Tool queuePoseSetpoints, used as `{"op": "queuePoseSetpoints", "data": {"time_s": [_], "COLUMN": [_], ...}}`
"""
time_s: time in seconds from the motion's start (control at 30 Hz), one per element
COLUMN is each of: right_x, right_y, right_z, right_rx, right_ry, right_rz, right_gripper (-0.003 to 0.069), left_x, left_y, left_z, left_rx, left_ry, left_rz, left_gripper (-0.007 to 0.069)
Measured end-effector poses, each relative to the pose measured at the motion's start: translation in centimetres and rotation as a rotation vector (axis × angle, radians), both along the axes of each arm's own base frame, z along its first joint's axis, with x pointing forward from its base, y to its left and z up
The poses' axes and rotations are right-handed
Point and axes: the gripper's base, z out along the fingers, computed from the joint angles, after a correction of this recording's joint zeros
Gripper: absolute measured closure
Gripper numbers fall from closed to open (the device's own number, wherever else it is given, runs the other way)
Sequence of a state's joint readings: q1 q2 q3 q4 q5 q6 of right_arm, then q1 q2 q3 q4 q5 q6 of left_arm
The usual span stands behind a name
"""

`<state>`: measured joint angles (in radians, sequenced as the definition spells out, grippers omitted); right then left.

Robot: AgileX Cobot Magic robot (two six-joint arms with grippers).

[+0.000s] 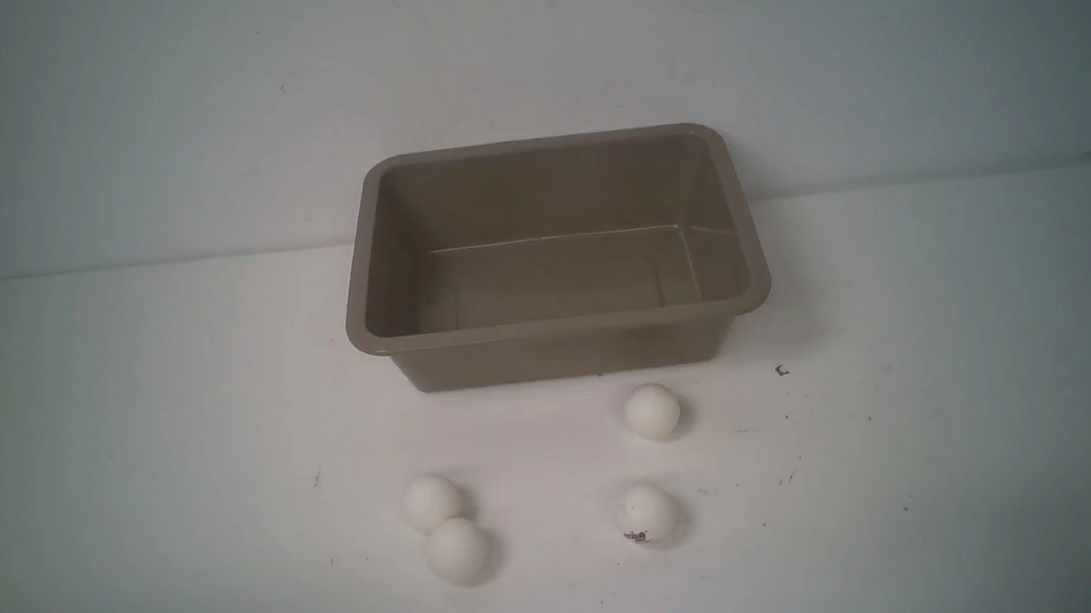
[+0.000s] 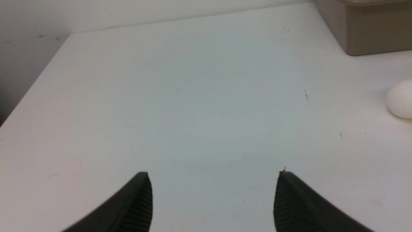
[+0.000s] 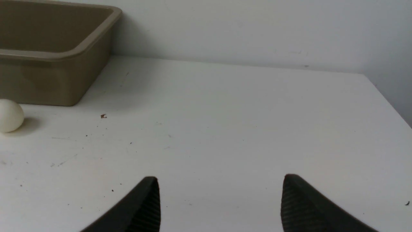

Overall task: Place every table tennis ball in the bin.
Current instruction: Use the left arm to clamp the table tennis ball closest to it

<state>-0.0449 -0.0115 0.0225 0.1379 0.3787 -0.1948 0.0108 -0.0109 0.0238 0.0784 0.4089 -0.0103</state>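
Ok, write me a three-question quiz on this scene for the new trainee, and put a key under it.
1. Multiple choice: how many table tennis balls lie on the table in front of the bin? A two, B three, C four.
2. True or false: the bin already holds a ball.
3. Fill in: the left gripper and the right gripper both hang over bare table with jaws ___.

Key: 1 C. 2 False, nothing lies in it. 3 open.
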Motion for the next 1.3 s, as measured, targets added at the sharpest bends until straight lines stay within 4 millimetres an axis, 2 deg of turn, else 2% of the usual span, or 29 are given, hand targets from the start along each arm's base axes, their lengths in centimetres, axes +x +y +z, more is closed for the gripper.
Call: {"op": "queuePoseSetpoints", "data": {"time_s": [0.1, 0.17, 0.4, 0.57, 1.3], "right_x": [0.0, -0.1, -2.2, -3.6, -3.8], "right_y": [0.1, 0.1, 0.3, 0.4, 0.8], "right_z": [0.2, 1.1, 9.1, 12.4, 12.9], "right_rx": [0.023, 0.033, 0.027, 0.022, 0.152], "right_ry": [-0.006, -0.02, -0.212, -0.306, -0.335], "right_rz": [0.002, 0.006, 0.021, 0.026, 0.068], "right_gripper": [0.0198, 0.0198, 0.0198, 0.0198, 0.0198], "left_x": [0.0, 0.0, 0.0, 0.0, 0.0], "left_y": [0.0, 0.0, 0.0, 0.0, 0.1], "left_z": [0.0, 0.0, 0.0, 0.0, 0.0], "left_rx": [0.0, 0.0, 0.0, 0.0, 0.028], "left_ry": [0.0, 0.0, 0.0, 0.0, 0.0], "left_rz": [0.0, 0.0, 0.0, 0.0, -0.002], "left_gripper": [0.0167, 0.0167, 0.0167, 0.0167, 0.0167]}}
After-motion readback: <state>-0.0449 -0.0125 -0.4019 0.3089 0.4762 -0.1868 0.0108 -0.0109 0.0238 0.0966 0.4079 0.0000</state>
